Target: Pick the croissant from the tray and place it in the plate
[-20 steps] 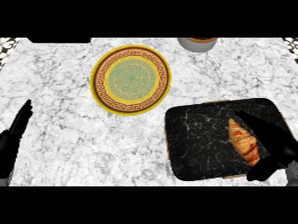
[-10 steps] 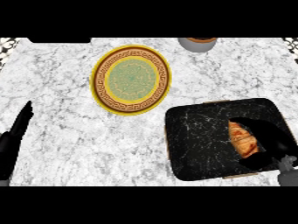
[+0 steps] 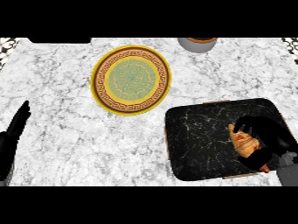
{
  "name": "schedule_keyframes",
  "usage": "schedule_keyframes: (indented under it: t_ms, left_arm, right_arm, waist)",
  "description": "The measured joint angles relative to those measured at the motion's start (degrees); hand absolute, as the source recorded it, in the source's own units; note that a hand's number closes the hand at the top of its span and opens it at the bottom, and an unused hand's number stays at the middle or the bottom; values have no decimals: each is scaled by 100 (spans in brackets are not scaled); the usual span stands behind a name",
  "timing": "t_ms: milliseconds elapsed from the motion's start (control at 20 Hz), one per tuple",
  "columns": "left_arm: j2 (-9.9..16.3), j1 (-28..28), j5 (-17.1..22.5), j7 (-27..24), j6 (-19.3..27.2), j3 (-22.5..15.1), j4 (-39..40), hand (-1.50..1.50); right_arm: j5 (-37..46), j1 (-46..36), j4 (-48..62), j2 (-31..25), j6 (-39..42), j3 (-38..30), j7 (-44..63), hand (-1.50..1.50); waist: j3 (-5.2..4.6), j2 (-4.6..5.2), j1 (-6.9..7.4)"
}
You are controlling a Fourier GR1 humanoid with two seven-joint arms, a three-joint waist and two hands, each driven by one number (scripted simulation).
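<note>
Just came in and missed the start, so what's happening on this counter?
The robot is picking up a croissant from the black tray at the right. Its right hand is curled round the croissant, which lies on the tray. The patterned plate, where it should go, sits bare further back and to the left. The left hand rests open at the left edge. A pot stands at the back.

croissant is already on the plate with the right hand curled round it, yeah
Not quite. The head view shows the croissant lying on the black tray, not on the plate, which sits apart at the upper left. The right hand is indeed curled round it.
</note>
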Motion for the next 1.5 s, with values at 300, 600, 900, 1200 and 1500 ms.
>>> schedule_keyframes:
  t_ms: [300, 600, 900, 1200, 1500]
  left_arm:
    - [-91, -170, -77, -113, -86, -63, 102, 0]
    - [-200, -406, -192, -158, -91, -250, 215, 0]
    - [-202, -456, -186, -144, -92, -208, 266, 0]
    - [-159, -340, -153, -186, -105, -91, 310, 0]
    - [-247, -110, -231, -176, -26, -102, 178, 0]
  right_arm:
    - [295, -1448, 1349, -70, -61, -232, -286, 150]
    - [641, -2877, 2757, -300, -690, -501, -760, 150]
    - [683, -3800, 3722, -353, -1732, -916, -1514, 150]
    - [335, -4506, 4037, -253, -2191, -1258, -2626, 150]
    - [-80, -5114, 4208, 38, -1736, -1378, -3348, 150]
  waist:
    - [23, 92, 251]
    - [37, 205, 508]
    - [36, 180, 455]
    - [29, 118, 324]
    - [19, 62, 190]
